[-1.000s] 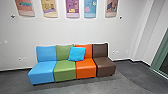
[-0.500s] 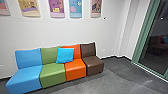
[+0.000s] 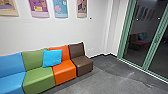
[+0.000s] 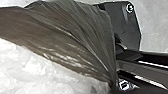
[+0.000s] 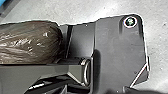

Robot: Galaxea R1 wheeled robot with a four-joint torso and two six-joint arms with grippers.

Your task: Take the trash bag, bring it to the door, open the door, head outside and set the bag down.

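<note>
Dark, thin plastic of the trash bag (image 4: 62,37) spreads across the left wrist view, with pale, crumpled material along its lower side. Its folds run together at my left gripper (image 4: 113,81), which is shut on the bag. The rounded, shiny brown trash bag (image 5: 30,42) also appears in the right wrist view, beside the robot's dark plate. How my right gripper stands cannot be made out. In the head view, a glass door with green frames (image 3: 147,47) stands at the right.
Joined blue, green, orange and brown seats (image 3: 81,63) line the white wall at the left, with a bright blue cushion (image 3: 52,58) on them. Posters (image 3: 60,8) hang above. Grey floor (image 3: 107,80) extends from the seats toward the glass.
The camera has turned right: seats and posters have shifted left in the head view, and more of the green-framed glass has come into sight.
</note>
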